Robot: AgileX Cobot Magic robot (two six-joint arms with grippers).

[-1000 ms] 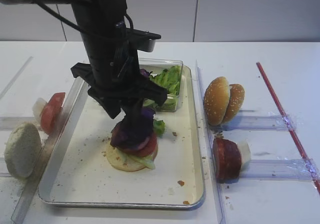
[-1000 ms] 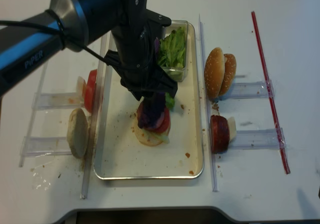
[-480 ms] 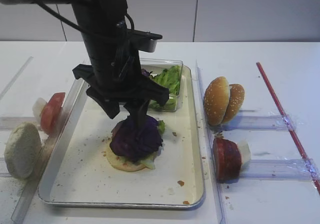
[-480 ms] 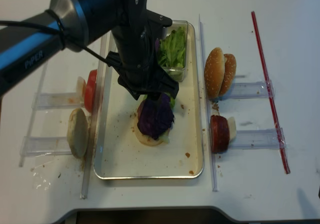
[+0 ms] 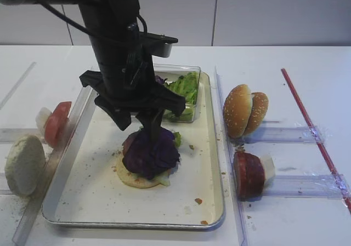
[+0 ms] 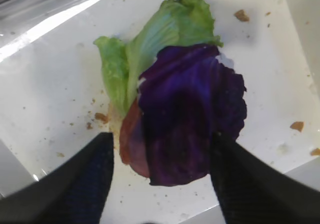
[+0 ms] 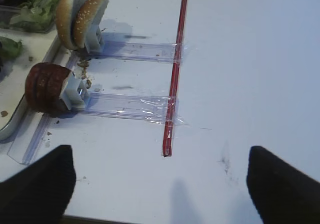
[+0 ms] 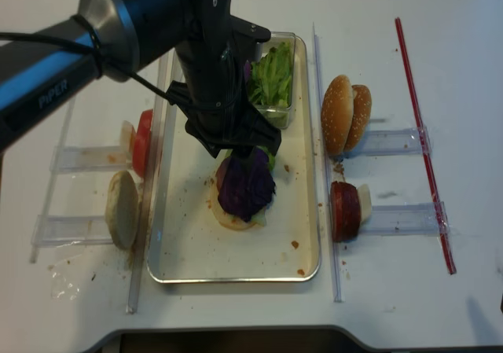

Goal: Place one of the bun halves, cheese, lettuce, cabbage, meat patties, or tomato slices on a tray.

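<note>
The cream tray [image 5: 205, 164] holds a stack built on a pale bun half [image 5: 133, 179]. A purple cabbage [image 5: 151, 153] leaf lies flat on top of it, with lettuce [image 5: 175, 138] poking out behind. In the left wrist view the cabbage [image 6: 195, 114] covers a reddish slice [image 6: 129, 139] and the lettuce [image 6: 165, 34]. My left gripper [image 5: 147, 126] hangs just above the stack, open. Its fingers [image 6: 82, 184] stand to either side of the leaf without touching it. My right gripper [image 7: 160, 189] is open over bare table and holds nothing.
A clear box of lettuce [image 5: 184, 90] sits at the tray's far end. Right of the tray are two sesame bun halves [image 5: 244, 110], meat patties [image 5: 249, 173] and a red strip [image 5: 315, 136]. On the left stand a tomato slice [image 5: 56, 123] and a pale bun half [image 5: 23, 165].
The cabbage leaf, bunched in my left gripper a second ago, has dropped and spread flat over the stack. The jaws have opened and let it go.
</note>
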